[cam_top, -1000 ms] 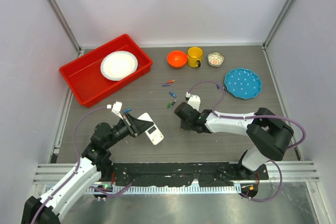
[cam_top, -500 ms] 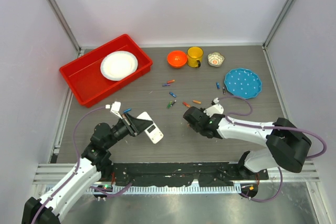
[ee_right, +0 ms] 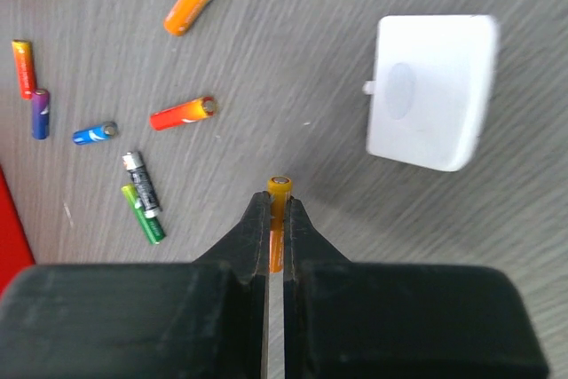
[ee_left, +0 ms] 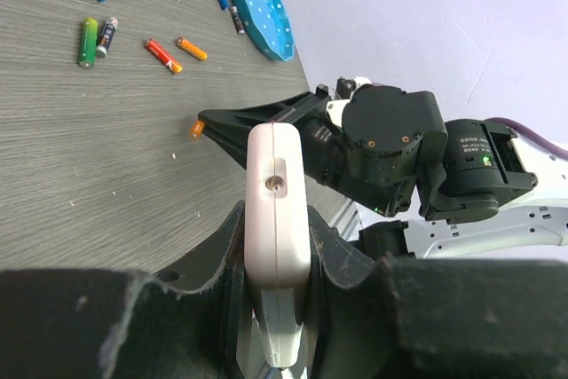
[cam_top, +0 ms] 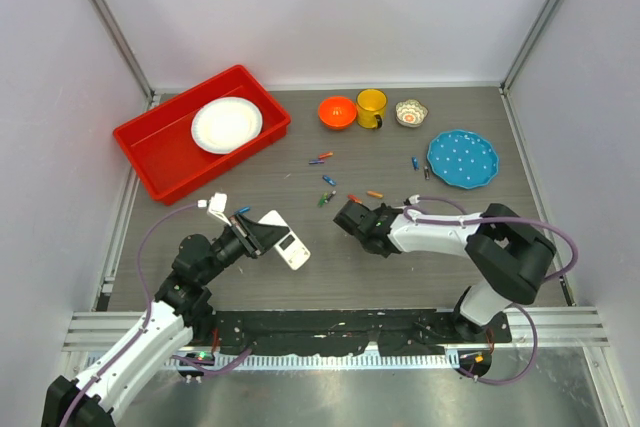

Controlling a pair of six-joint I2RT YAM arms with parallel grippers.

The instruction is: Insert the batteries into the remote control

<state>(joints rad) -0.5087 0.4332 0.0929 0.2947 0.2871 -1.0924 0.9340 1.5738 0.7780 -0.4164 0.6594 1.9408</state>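
Note:
My left gripper (cam_top: 262,237) is shut on the white remote control (cam_top: 287,245) and holds it tilted above the table. In the left wrist view the remote (ee_left: 277,184) stands edge-on between the fingers. My right gripper (cam_top: 345,216) is shut on an orange battery (ee_right: 280,206) whose tip pokes out past the fingertips. It points left at the remote, a short gap away, and its battery tip shows in the left wrist view (ee_left: 196,129). Several loose batteries (cam_top: 327,197) lie on the table beyond both grippers. They also show in the right wrist view (ee_right: 182,113).
A small white square cover piece (ee_right: 435,90) lies on the table just right of my right gripper. A red bin (cam_top: 160,152) holding a white plate (cam_top: 226,124) is at the back left. An orange bowl (cam_top: 337,111), yellow mug (cam_top: 371,106), small patterned bowl (cam_top: 410,112) and blue plate (cam_top: 462,158) stand at the back right.
My right forearm swung out to the right and back, uncovering two batteries. Its gripper ended a little further back. The left arm and remote barely moved.

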